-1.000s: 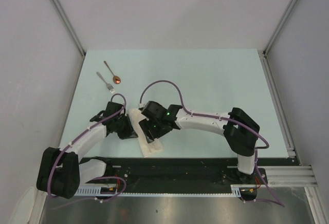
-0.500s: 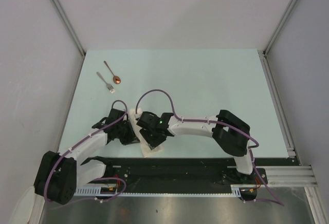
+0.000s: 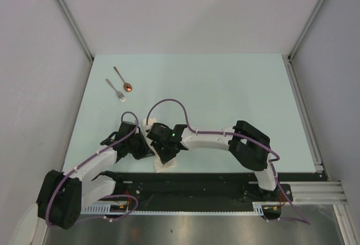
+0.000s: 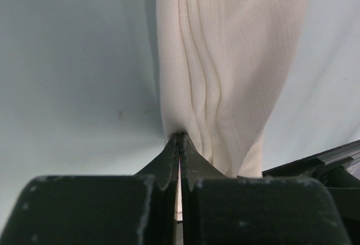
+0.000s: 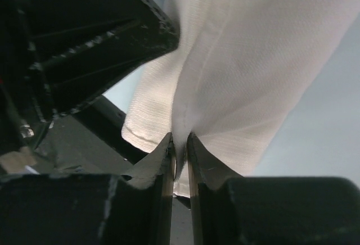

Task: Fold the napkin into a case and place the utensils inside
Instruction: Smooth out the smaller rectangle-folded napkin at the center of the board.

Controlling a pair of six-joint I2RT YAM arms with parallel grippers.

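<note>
The cream-white napkin (image 3: 164, 166), folded into a narrow strip, lies on the pale green table (image 3: 236, 93) close to its near edge and left of the middle. The strip's near end reaches that edge. Its far end slants away toward the left side.

Both arms are bent low over the strip, one on each side of it. The left gripper (image 3: 142, 149) comes in from the left edge's side. In the left wrist view its fingers (image 4: 169, 160) are pressed together on a fold at the napkin's (image 4: 225, 59) edge, and the cloth rises from the tips in long vertical pleats. The right gripper (image 3: 163, 153) meets the strip from the opposite side. In the right wrist view its jaws are drawn almost together with only a slit between them, and a ridge of the cloth (image 5: 242, 59) is pinched in that slit – the fabric gathers into the tips. The left gripper's black body sits just beside it.

The fork (image 3: 116, 90) and the copper-bowled spoon (image 3: 123, 79) lie side by side near the far left corner – well apart from the napkin and both grippers.
</note>
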